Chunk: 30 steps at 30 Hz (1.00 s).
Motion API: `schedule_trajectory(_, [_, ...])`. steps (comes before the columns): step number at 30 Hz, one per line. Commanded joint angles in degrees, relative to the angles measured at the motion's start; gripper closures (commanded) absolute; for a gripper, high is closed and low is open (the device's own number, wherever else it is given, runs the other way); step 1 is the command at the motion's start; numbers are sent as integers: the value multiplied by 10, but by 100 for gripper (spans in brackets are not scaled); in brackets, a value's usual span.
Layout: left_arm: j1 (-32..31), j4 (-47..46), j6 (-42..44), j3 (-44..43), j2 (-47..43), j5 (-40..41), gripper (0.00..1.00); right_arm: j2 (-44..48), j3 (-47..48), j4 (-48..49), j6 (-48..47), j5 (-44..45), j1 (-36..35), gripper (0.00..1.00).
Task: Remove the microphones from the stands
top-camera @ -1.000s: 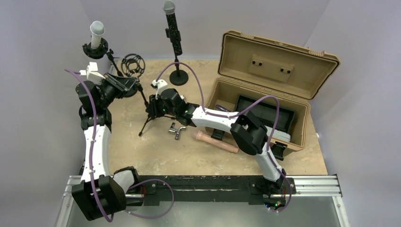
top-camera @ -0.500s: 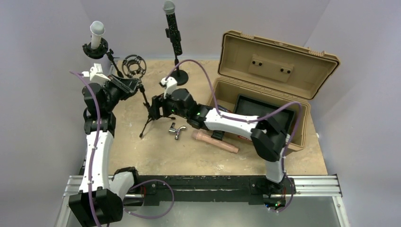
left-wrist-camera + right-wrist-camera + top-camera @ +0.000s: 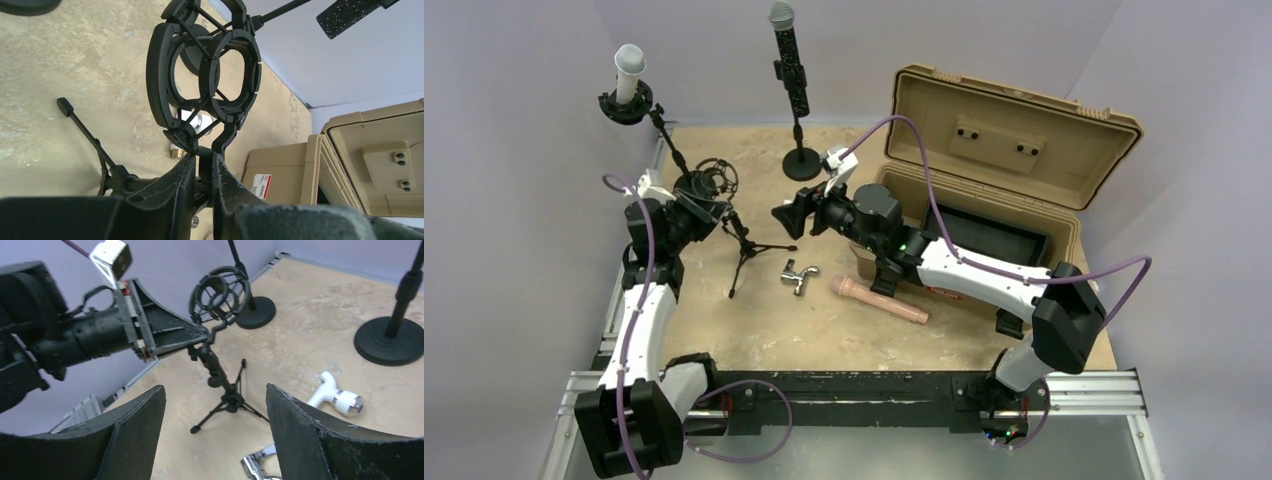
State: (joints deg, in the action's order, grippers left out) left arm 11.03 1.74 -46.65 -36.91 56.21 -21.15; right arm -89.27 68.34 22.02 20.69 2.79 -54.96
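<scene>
While the left gripper (image 3: 202,167) is clamped tight on the neck of the black wire-strung shock mount (image 3: 205,75) atop the small black tripod stand (image 3: 749,250), the mount's ring holds nothing. The right gripper (image 3: 790,214) hangs wide open and empty near the open tan plastic case (image 3: 1014,120), just beside the tripod. 2 candidates stand upright at the back: a white microphone with a silver head (image 3: 629,72) and a black glittery microphone (image 3: 790,62). A pinkish-beige cylinder (image 3: 882,300) lies beside the case. Removal looks either done or unstarted; if unstarted, the free claw must grasp a standing microphone's body and lift straight up.
</scene>
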Motion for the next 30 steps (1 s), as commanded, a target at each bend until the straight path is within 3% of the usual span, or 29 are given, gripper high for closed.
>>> schedule_trajectory(1, [-8, 78, 26, 31, 4, 25, 100, 36, -17, 26, -18, -23, 26, 28])
schedule_trajectory(7, [-7, 110, 37, 34, -18, 75, 100, 54, -20, 16, -34, -24, 32, 27])
schedule_trajectory(12, [-8, 222, 12, 17, -76, 216, 100, 61, -46, 32, -39, -26, 32, 27])
schedule_trajectory(16, [-7, 252, 14, 18, -148, 298, 100, 64, -68, 51, -41, -26, 34, 27])
schedule_trajectory(24, [31, 241, 40, -8, -135, 312, 100, 70, -103, 87, -36, -48, 35, 27])
schedule_trajectory(30, [78, 175, 51, -12, -127, 335, 100, 86, -122, 97, -44, -30, 39, 27])
